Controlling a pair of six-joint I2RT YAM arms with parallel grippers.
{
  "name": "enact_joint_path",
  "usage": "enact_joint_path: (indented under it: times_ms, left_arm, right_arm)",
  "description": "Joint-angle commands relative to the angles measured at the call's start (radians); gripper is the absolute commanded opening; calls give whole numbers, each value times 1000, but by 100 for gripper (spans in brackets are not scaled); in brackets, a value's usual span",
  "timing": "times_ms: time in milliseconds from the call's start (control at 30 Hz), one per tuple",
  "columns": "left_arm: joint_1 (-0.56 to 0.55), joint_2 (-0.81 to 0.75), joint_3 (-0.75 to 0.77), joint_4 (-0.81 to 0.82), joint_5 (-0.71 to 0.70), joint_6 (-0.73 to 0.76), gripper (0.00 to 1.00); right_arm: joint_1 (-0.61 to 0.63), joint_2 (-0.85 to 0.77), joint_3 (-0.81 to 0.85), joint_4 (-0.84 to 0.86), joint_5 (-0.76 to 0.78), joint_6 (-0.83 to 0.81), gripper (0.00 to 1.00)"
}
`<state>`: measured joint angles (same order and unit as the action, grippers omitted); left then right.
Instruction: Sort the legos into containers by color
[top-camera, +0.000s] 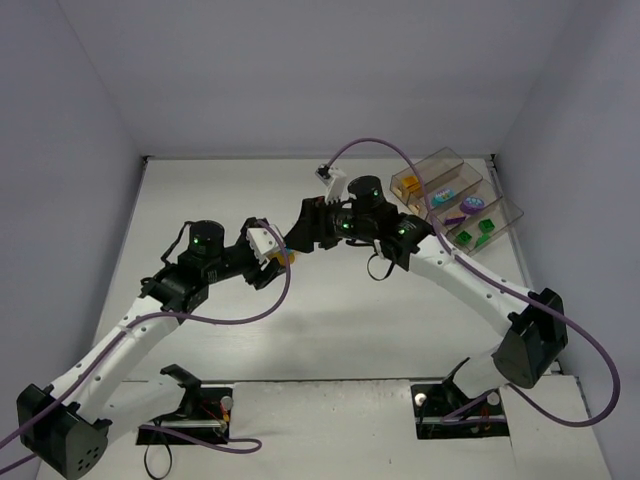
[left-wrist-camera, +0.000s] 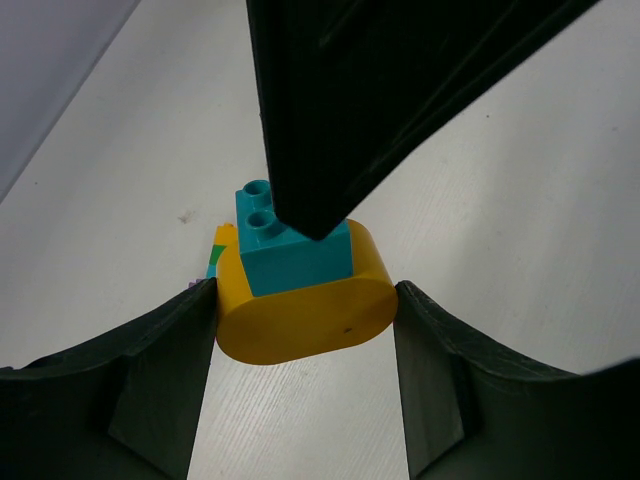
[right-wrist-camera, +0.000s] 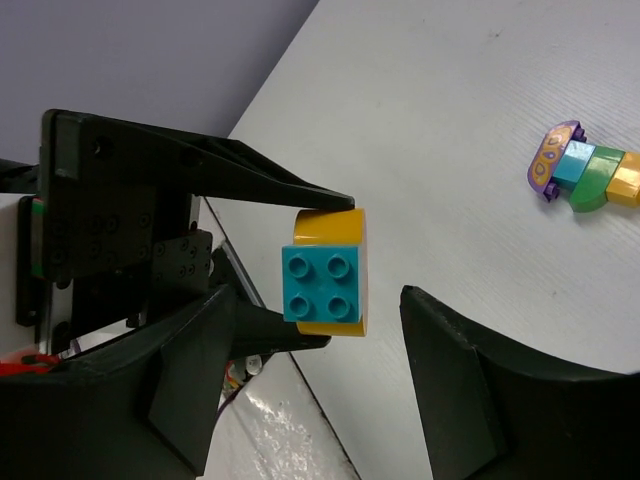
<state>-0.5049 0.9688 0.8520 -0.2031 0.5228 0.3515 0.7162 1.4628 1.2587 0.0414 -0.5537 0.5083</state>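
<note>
Near the middle of the table (top-camera: 350, 330), the left gripper (left-wrist-camera: 305, 300) is pinching a yellow brick (left-wrist-camera: 300, 315) between its two dark fingers, one pressing on each flank. The brick is looking like a smooth, rounded loaf with an oval end face, and it is hanging clear of the tabletop. A teal brick (left-wrist-camera: 295, 255) is sitting plugged onto it: a small square block showing four round studs in the right wrist view.

The right gripper (right-wrist-camera: 318, 300) is facing the stacked pair with its fingers spread wide, touching neither brick in its own view. In the left wrist view one of its fingers (left-wrist-camera: 350, 100) is reaching in from 12 o'clock, its tip lying over the teal brick's top edge; whether it is touching cannot be told.

At 2 o'clock from the held pair in the right wrist view, a short row of bricks (right-wrist-camera: 590, 172) is lying flat on the table: a purple oval piece with a patterned face, then teal, green and yellow blocks joined end to end.

At 2 o'clock from the two grippers in the top view, the containers (top-camera: 440, 158) are standing near the far right corner, showing orange, teal, purple and green pieces through their clear walls.
</note>
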Motion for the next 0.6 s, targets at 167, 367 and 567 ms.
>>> enact_joint_path:
  times_ms: [167,367,567]
  left_arm:
    - [-6,-10,70,24,28,18,0]
    - [-9,-9,70,21,31,17,0]
    - [-11,1,74,24,32,20,0]
  right_arm:
    - [31,33,34,64,43,-13,62]
    - [43,48,42,64,49,-24,52]
    - [60,68,51,64,44,-30,45]
